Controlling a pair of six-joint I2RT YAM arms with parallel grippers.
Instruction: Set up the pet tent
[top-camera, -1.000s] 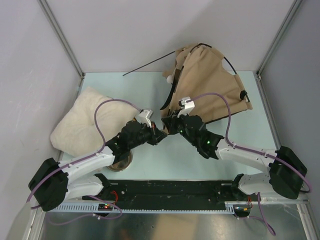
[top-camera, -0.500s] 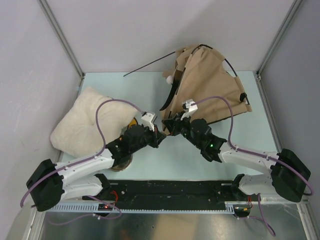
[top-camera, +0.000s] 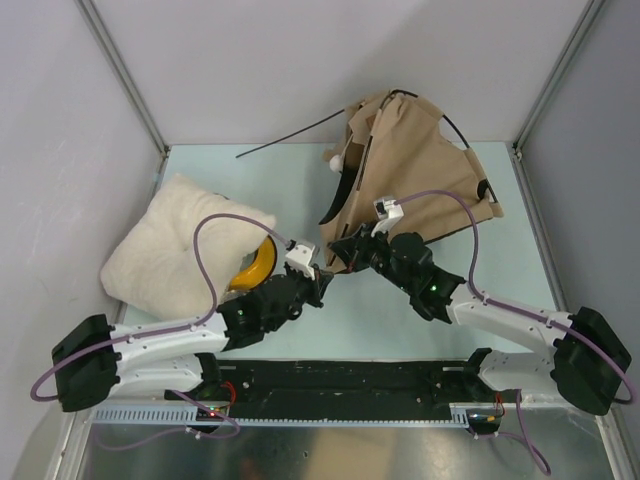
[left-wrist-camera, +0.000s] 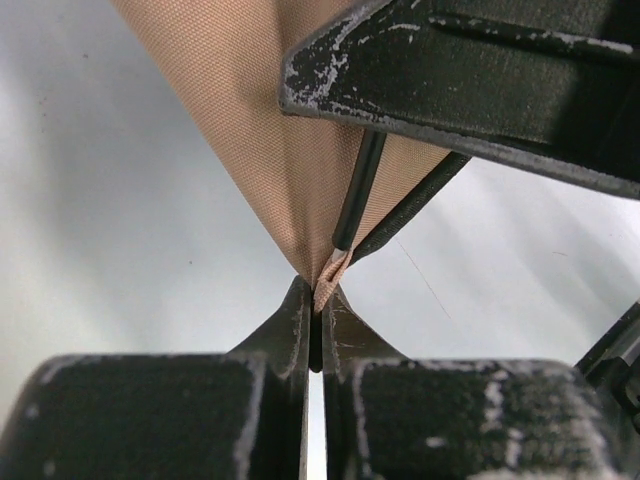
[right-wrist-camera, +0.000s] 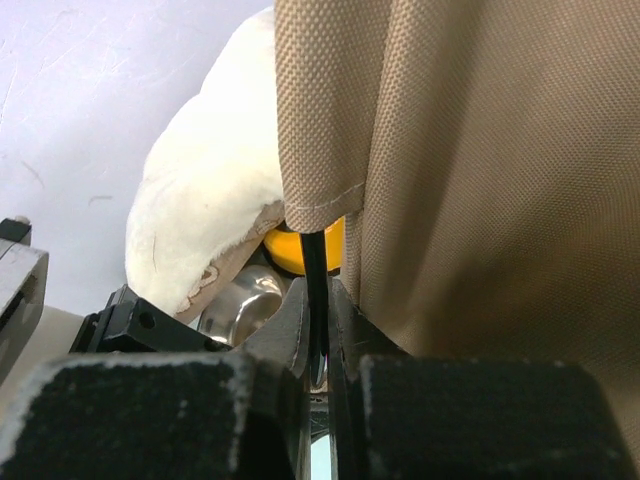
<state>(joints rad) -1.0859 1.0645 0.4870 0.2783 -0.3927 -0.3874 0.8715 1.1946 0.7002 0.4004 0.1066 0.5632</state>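
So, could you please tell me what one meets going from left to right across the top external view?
Cream fluffy pillow → yellow bowl holder → left gripper → right gripper → tan pet tent.

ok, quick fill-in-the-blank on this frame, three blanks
The left gripper is shut on a corner of the ____. The right gripper is shut on a thin black ____. The pillow lies on the robot's ____ side.
Missing: tent, pole, left.
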